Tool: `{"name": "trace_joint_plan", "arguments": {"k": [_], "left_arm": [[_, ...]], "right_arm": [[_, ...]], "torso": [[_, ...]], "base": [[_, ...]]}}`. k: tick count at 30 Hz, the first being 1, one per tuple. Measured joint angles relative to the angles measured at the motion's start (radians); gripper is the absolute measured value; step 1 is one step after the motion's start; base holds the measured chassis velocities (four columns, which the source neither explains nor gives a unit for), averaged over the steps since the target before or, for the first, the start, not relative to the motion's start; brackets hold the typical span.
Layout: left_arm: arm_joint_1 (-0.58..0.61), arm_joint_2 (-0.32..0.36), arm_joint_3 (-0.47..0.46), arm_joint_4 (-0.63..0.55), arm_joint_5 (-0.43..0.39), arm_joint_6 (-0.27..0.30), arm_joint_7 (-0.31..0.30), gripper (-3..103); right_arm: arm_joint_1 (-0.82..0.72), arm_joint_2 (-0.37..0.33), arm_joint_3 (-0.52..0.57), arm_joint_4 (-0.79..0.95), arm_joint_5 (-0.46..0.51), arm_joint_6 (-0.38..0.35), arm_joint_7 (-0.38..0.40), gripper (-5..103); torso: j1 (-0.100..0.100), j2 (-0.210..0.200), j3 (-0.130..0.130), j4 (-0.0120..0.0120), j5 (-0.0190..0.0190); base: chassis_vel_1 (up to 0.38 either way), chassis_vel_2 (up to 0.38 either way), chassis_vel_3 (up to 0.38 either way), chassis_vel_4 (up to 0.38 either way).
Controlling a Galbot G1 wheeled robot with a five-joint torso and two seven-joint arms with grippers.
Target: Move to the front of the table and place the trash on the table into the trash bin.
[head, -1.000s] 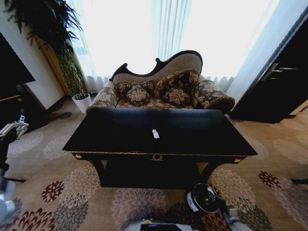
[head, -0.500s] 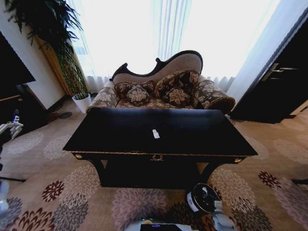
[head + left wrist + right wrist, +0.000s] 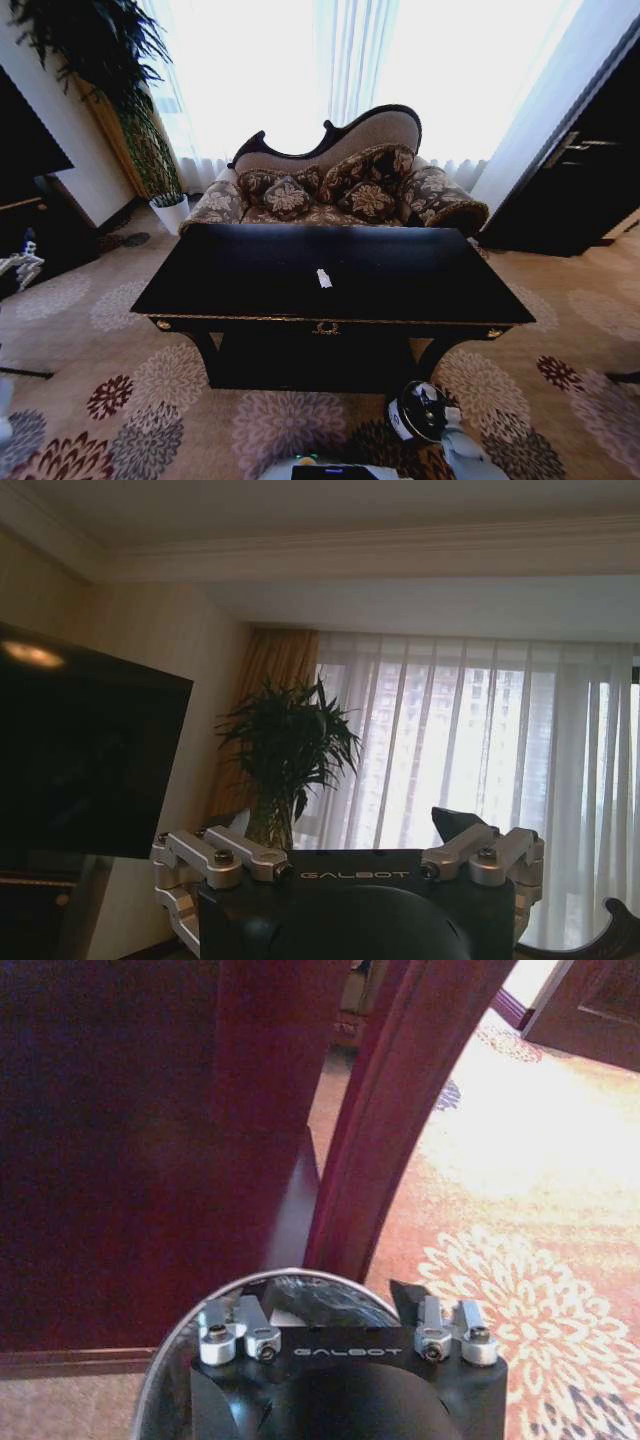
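The big glossy black wooden table with gold trim [image 3: 250,275] sits across the middle of the head view, gold emblem on its front apron, patterned chaise sofa [image 3: 335,185] behind it. A small white scrap of trash [image 3: 323,278] lies near the centre of the tabletop, slightly toward the front edge (tiny, so I can't make out more than that).

The small round dark trash bin [image 3: 420,412] stands on the flowered carpet [image 3: 150,420] at lower right of the frame, just in front of the table's right front leg. The right gripper [image 3: 452,440] is at the bin's near rim; in the right wrist view the right gripper [image 3: 340,1305] hangs directly over the bin's open mouth [image 3: 165,1360], fingers look apart, nothing visible between them.

The left gripper [image 3: 22,265] is up at the far left edge, well away from the table. It's open.
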Motion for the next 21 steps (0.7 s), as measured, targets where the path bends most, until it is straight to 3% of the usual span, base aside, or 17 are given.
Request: {"name": "trace_joint_plan", "arguments": {"k": [3, 9, 11, 14, 21], "left_arm": [[0.0, -0.001, 0.0, 0.001, 0.0, 0.0, 0.0, 100], [-0.001, -0.007, 0.003, -0.002, 0.001, 0.0, 0.0, 100], [-0.001, -0.008, 0.003, -0.004, 0.001, 0.0, 0.0, 100], [0.0, -0.009, 0.002, -0.007, 0.001, 0.0, 0.0, 100], [0.0, -0.024, 0.009, -0.017, 0.003, 0.0, 0.0, 100]], "right_arm": [[-0.001, -0.001, 0.002, -0.002, -0.003, 0.0, 0.0, 71], [-0.022, 0.001, 0.005, 0.03, -0.004, 0.0, -0.026, 96], [-0.034, 0.003, 0.008, 0.047, -0.008, 0.0, -0.05, 96], [-0.092, 0.012, 0.039, 0.123, -0.072, -0.002, -0.152, 100], [-0.187, 0.018, 0.095, 0.261, -0.091, 0.005, -0.259, 100]], "torso": [[0.0, 0.0, 0.0, 0.0, 0.0002], [0.0, 0.0, 0.0, 0.0001, 0.0], [0.0, 0.0, 0.0, 0.0001, 0.0001], [0.0, 0.0, 0.0, -0.0001, 0.0003], [0.0, 0.0, 0.0, -0.0001, 0.0003]], "base": [[0.0, 0.0, 0.0, 0.0], [0.0, 0.0, 0.0, 0.0], [0.0, 0.0, 0.0, 0.0], [0.0, 0.0, 0.0, 0.0], [0.0, 0.0, 0.0, 0.0]]}}
